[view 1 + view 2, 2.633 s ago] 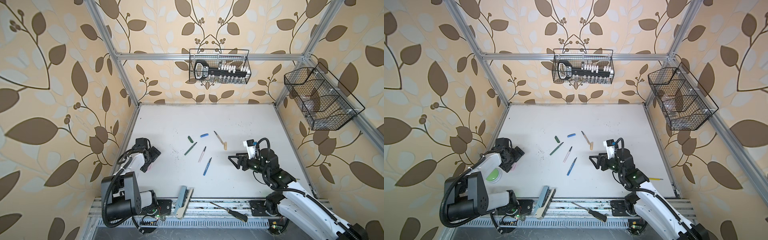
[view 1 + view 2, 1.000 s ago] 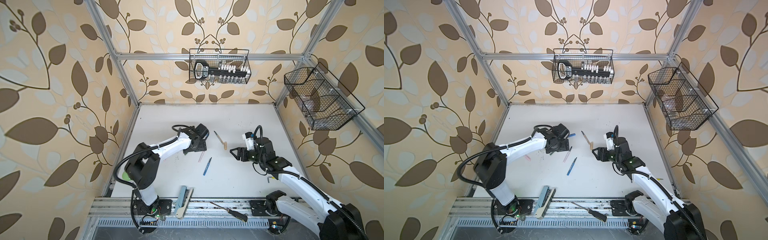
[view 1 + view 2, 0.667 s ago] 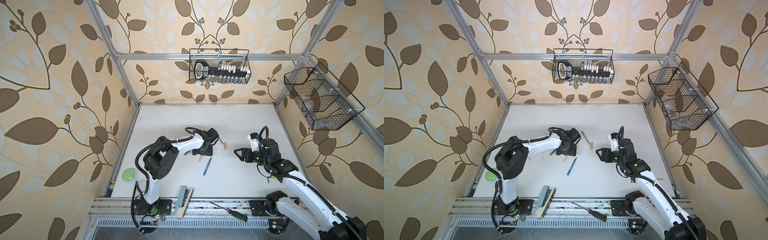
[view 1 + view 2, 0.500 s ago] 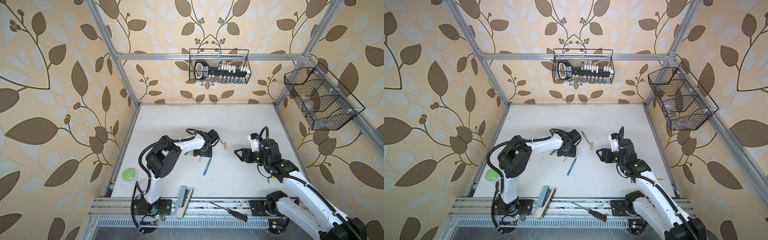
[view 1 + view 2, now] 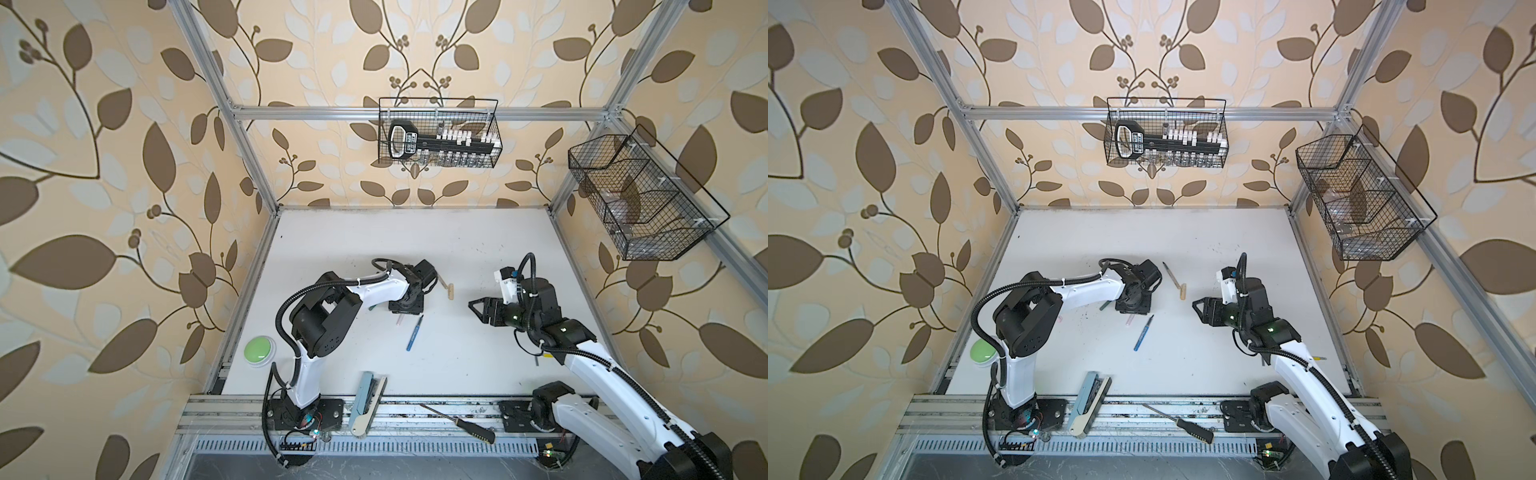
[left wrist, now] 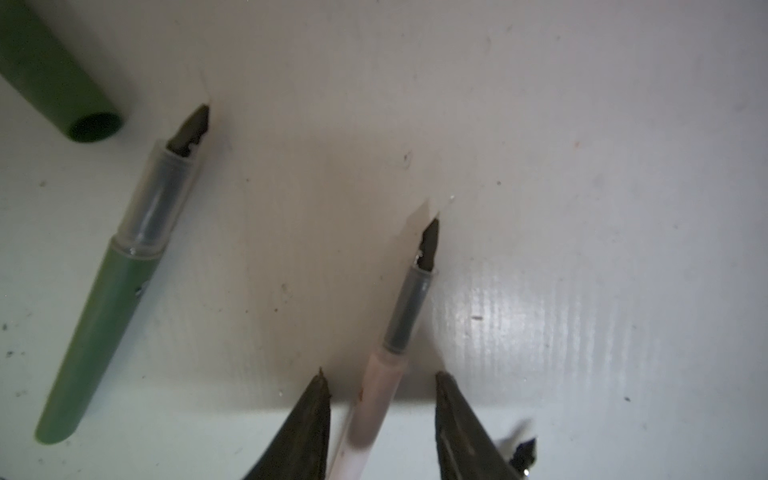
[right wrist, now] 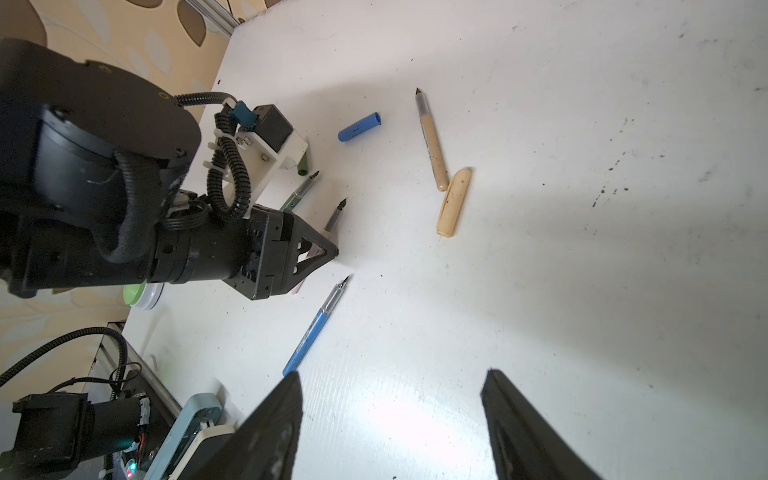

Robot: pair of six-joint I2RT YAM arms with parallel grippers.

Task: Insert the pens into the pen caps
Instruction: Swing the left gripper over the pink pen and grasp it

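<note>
Two pens are seen lying flat and nearly parallel in the left wrist view: the pale pink pen (image 6: 386,361) and the green pen (image 6: 112,282). Both dark tips are pointed away from the left gripper (image 6: 380,376), and the green cap (image 6: 50,83) lies just beside the green tip. The pink barrel is straddled by the left jaws, which are held apart with a sliver of table (image 5: 415,241) showing on each side. The blue pen (image 5: 414,333) is laid nearby, tip toward the far wall.

A few seconds earlier the left arm was folded at the table's left edge. It is now stretched to mid-table, elbow raised and wrist bent downward. The right gripper (image 7: 391,374) is held above the table, jaws wide apart and empty, aimed toward the left arm.
</note>
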